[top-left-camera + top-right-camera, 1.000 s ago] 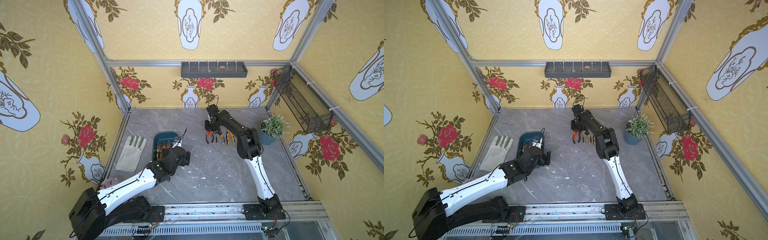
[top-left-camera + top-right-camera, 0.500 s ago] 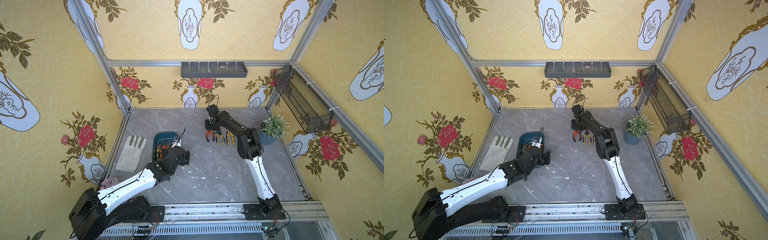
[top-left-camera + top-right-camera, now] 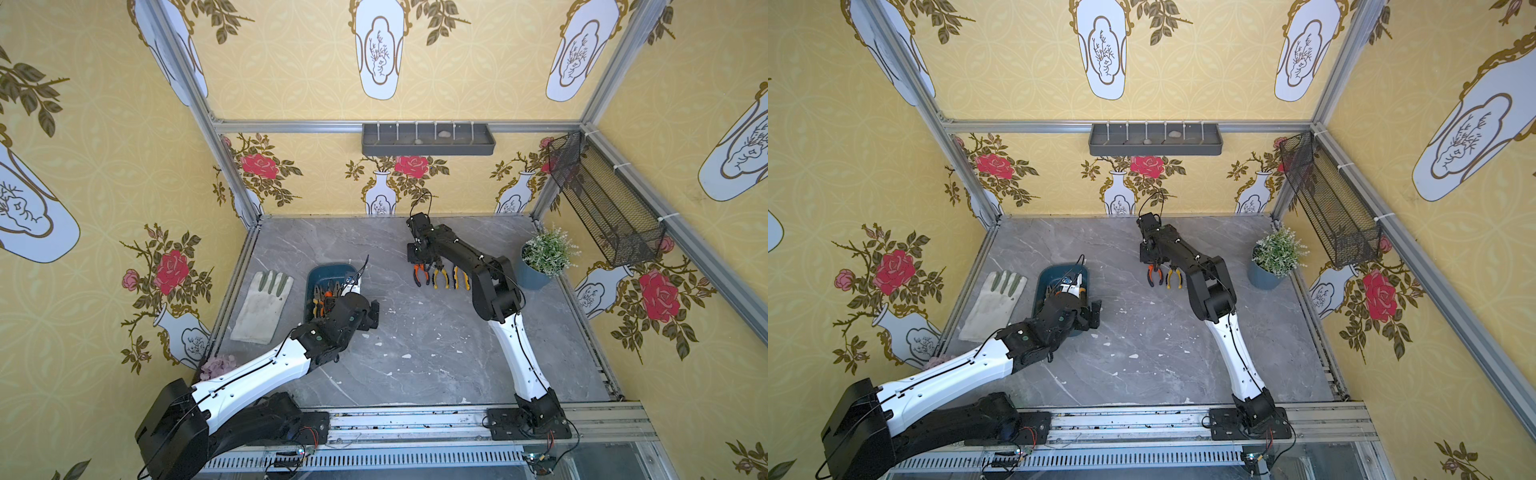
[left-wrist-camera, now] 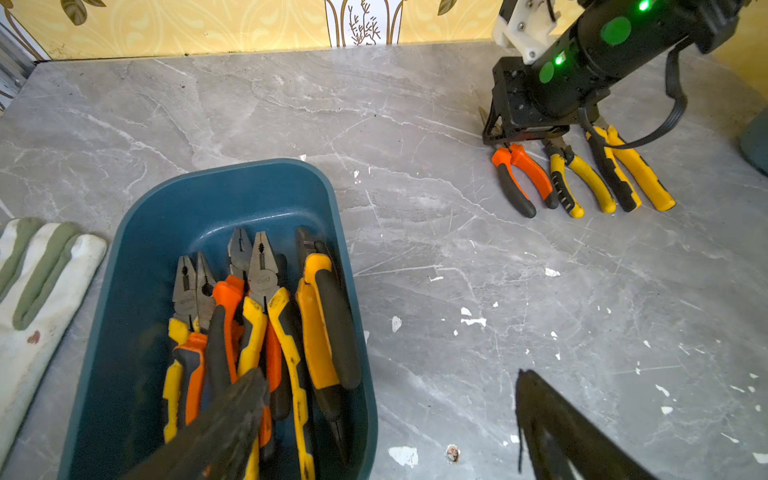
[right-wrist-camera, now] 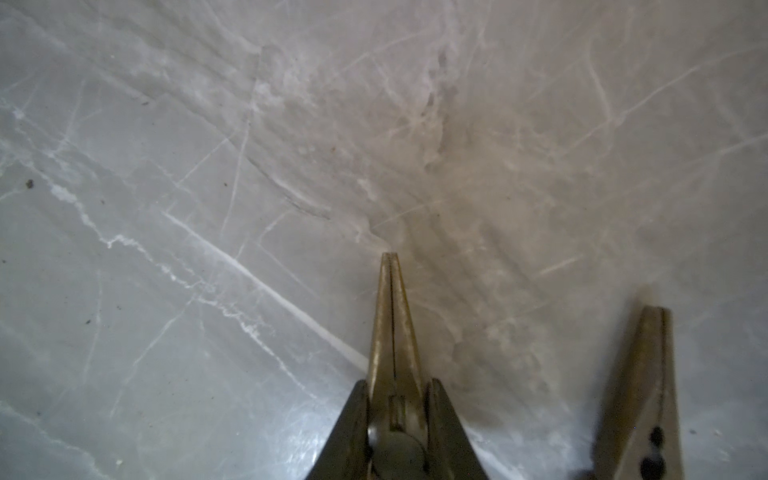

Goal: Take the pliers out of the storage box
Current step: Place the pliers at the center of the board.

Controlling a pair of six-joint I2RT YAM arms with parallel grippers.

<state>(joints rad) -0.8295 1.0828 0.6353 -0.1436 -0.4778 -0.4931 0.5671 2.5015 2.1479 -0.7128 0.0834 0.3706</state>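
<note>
No marking can be read with certainty.

1. Stamped mark: a short brand stamp stands on the steel head of one yellow-and-black-handled pliers [image 4: 263,277] lying in the storage box [image 4: 232,187], at the left of the table. In the left wrist view its characters are too small and blurred to spell out.
2. Status signs: green indicator lights glow on the black wrist housing of the right arm [image 4: 590,54], far right of the box. They carry no characters.
</note>
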